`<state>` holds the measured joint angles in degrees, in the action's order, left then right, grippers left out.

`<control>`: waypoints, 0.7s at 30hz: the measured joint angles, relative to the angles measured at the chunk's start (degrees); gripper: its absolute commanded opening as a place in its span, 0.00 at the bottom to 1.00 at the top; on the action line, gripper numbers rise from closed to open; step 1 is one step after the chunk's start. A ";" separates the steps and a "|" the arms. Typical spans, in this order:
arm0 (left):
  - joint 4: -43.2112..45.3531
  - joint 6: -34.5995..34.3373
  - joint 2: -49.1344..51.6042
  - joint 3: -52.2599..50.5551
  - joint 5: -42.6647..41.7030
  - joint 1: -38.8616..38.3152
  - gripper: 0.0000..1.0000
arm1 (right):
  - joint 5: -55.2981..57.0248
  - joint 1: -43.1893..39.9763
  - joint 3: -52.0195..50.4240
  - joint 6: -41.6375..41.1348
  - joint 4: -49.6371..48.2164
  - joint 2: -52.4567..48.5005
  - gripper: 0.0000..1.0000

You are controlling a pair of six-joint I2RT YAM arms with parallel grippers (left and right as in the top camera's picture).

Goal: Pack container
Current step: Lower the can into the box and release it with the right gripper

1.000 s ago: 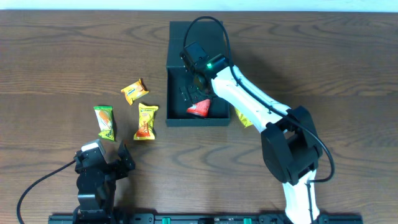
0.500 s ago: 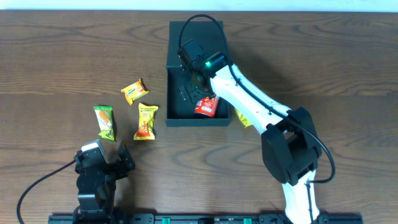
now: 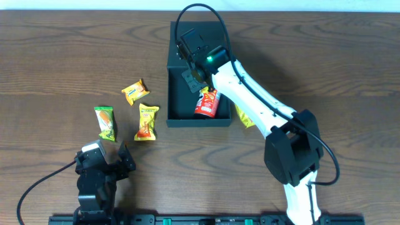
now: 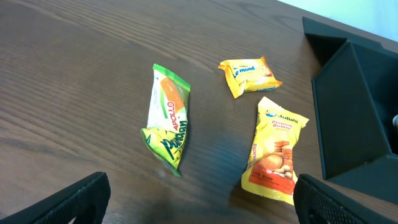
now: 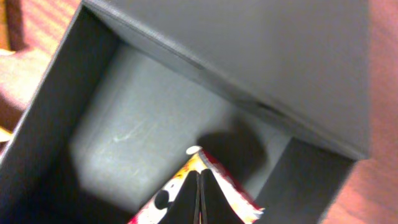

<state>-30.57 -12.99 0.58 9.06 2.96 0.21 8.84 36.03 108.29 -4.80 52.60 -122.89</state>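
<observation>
The wooden worktop [image 3: 350, 75] has loads of bare wood to move over, mainly the whole right side past the arm and the far left corner. The right arm [image 3: 250, 100] reaches from the near edge up toward the far middle and covers a good strip of the surface.

The container [image 3: 178, 103] sits mid-worktop with its flap lid lying open almost at the far edge. It's a dark grey square box with straight rigid walls and a matte floor that's mostly bare.

The right gripper [image 5: 198, 196] hangs over the inside of the box with its jaws pressed together, just a hairline between them, and no grip on anything that I can see. A red can lies at the box's near wall right below it. I can't tell if the fingertips touch it, and the wrist view cuts it off at the bottom.

The left gripper [image 4: 200, 193] sits by the near edge on the left, jaws spread wide with nothing between them.

Three packets lie apart from each other on the left half:
- the green-yellow Apollo Pandan packet [image 4: 166, 118]
- the orange Julie's packet [image 4: 273, 152], near the box's near left corner
- a small yellow packet [image 4: 249, 76], farther back

A yellow wrapper [image 3: 245, 119] pokes out from under the right arm beside the box's near right corner. It's mostly hidden and unreadable.
</observation>
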 measured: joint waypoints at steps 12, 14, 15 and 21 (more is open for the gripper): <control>0.00 0.00 0.00 0.00 0.00 0.00 0.95 | 1.95 -3.96 -0.02 1.42 3.65 0.00 0.01; 0.00 0.00 0.00 0.00 0.00 0.00 0.95 | 1.95 -4.11 -0.02 1.20 4.72 0.00 0.01; 0.00 0.00 0.00 0.00 0.00 0.00 0.95 | 1.84 -4.11 -0.02 0.87 5.31 0.00 0.01; 0.00 0.00 0.00 0.00 0.00 0.00 0.95 | 0.35 -4.11 -0.96 -2.71 6.43 0.00 0.01</control>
<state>-30.57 -12.99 0.58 9.06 2.96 0.21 9.19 31.92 107.33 -7.51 59.02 -122.89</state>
